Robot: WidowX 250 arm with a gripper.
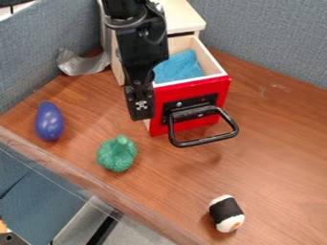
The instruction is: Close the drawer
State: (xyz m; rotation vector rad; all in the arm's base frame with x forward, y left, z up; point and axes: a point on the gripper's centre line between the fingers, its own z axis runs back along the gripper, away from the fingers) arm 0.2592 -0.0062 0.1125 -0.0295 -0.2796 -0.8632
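The drawer (pixel 190 103) stands pulled out of its light wooden cabinet (pixel 182 16), its red front facing the lower right. A black loop handle (pixel 203 140) sticks out from that front. Inside the drawer lies a blue cloth (pixel 178 67). My gripper (pixel 141 117) hangs down from the top edge, at the left side of the red front, its lower end close to the front's left edge. Whether it touches the drawer I cannot tell. The arm hides part of the drawer's left wall.
A purple egg-shaped object (pixel 49 121) lies at the left, with a green broccoli-like toy (pixel 117 153) nearer the middle. At the lower right is a black-and-white roll (pixel 226 213). Grey tape (pixel 83 63) sits by the left wall, and blue-grey partitions (pixel 268 36) border the table.
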